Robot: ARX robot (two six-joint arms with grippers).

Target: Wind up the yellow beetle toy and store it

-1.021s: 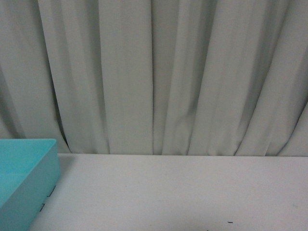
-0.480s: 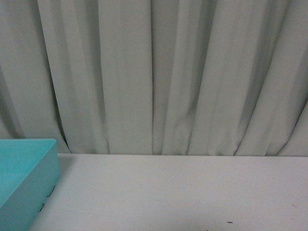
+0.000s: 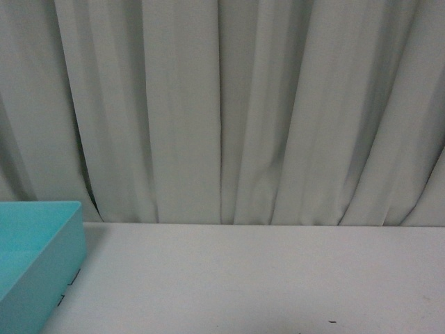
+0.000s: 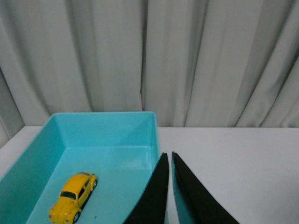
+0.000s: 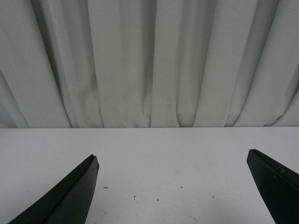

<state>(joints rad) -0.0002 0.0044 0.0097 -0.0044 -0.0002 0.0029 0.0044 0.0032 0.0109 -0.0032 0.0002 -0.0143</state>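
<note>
The yellow beetle toy (image 4: 74,197) lies on the floor of a turquoise bin (image 4: 103,140) in the left wrist view, on its wheels. My left gripper (image 4: 168,154) is shut with nothing in it, its black fingers (image 4: 156,196) at the bin's right wall, apart from the toy. In the right wrist view my right gripper (image 5: 173,156) stands open above the bare white table (image 5: 168,177), nothing between its fingers (image 5: 74,196). The front view shows only a corner of the bin (image 3: 38,264); neither arm nor the toy shows there.
A pleated grey curtain (image 3: 229,111) hangs along the back of the white table (image 3: 264,278). The bin stands at the table's left. A few dark specks (image 5: 134,198) dot the table under the right gripper.
</note>
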